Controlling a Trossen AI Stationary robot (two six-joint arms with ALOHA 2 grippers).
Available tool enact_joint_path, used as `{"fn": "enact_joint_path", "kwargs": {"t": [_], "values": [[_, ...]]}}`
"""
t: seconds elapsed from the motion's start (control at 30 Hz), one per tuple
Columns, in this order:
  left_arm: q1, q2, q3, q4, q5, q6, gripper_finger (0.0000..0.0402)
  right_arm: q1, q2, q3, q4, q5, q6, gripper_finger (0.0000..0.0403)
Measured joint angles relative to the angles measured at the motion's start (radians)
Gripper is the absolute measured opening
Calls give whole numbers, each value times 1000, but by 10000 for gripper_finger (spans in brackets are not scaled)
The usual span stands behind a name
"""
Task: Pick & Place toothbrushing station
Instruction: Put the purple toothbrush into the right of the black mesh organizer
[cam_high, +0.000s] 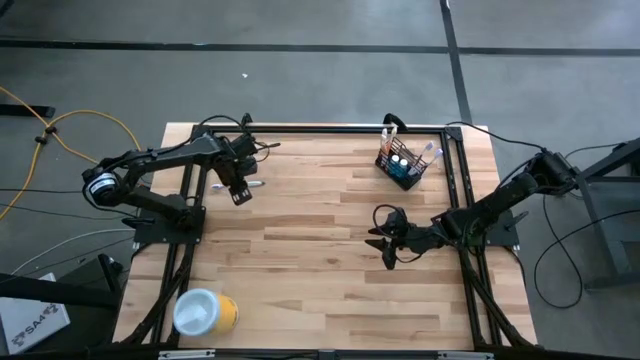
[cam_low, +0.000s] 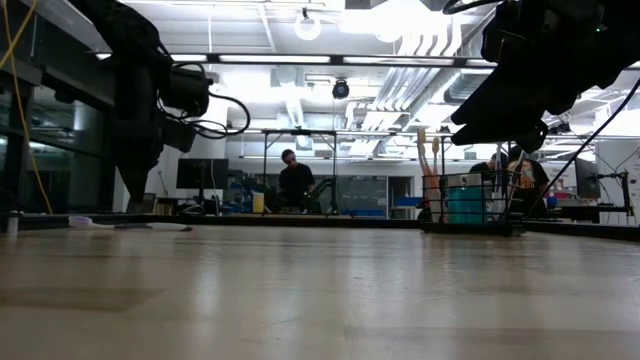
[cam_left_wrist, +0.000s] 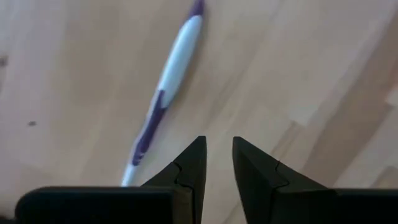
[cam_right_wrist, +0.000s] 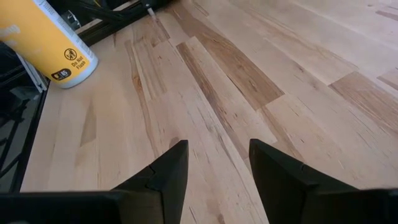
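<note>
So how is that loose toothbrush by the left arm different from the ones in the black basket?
The loose toothbrush lies flat on the wood, alone, just ahead of the left gripper, whose fingers hold nothing. The toothbrushes in the wire-mesh holder stand upright, bunched beside blue tubes near the table's far edge. The loose one is white and purple; the standing ones look pale, pinkish. All are slim brushes.

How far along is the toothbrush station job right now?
Done: the wire-mesh holder already stands loaded with brushes and blue tubes. In hand: nothing; the left end effector hangs open above the table beside a purple-and-white toothbrush. Left: grasping that brush and placing it. The right end effector waits open mid-table.
</note>
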Motion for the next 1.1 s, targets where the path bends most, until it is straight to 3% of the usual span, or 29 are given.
{"fn": "enact_joint_path", "kwargs": {"t": [0.33,0.57,0.73,1.1], "values": [[-1,0,-1,-3,-108,-28,74,0,0,0,0,0,0,162],[-4,0,-1,50,-109,-35,74,0,0,0,0,0,-3,162],[-4,0,-1,73,-102,-154,74,0,0,0,0,0,-7,162],[8,0,-1,68,-40,-98,77,0,0,0,-1,0,-8,162]]}}
